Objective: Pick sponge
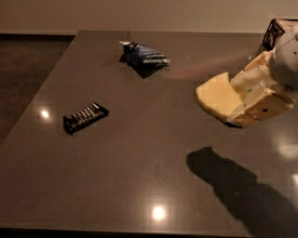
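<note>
Camera view: pick step, apparently at the lift stage.
Gripper (238, 100): clasping sponge (215, 95), which juts to its left, above table (139, 167).
Next: likely a firm hold and a clear rise.

The scene is seen through a single camera, set high over the near edge of the dark grey flat table top (139, 186) and tilted downward. The far edge is seen near the top of the frame, with the pale wall (139, 14) above it and the dark floor (23, 69) at upper left. Most of the table is taken in at middle range. The cream plastic two-finger gripper (235, 100) is caught at the right edge of the frame, clamped on the pale yellow foam sponge (214, 95).
</note>
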You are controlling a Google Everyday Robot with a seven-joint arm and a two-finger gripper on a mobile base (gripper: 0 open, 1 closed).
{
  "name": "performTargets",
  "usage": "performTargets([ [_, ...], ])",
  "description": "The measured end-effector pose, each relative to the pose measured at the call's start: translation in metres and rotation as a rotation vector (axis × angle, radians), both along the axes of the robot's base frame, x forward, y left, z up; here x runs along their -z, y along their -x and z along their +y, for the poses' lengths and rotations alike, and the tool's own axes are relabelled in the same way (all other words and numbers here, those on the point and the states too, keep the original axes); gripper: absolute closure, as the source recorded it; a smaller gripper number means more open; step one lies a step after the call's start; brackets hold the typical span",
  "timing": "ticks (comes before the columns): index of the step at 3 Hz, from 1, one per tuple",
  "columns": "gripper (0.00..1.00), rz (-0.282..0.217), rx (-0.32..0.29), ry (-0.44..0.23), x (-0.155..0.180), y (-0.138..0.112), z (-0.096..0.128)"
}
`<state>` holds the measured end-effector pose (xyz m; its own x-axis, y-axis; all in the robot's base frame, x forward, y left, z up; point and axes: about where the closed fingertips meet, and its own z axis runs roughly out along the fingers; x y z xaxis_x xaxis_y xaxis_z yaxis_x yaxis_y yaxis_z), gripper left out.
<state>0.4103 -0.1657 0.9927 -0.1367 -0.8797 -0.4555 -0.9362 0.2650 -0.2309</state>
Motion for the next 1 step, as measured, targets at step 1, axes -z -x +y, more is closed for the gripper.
performTargets([
  [1, 1.0, -0.002, 0.0, -0.003, -0.0014, 0.0, 0.0005],
])
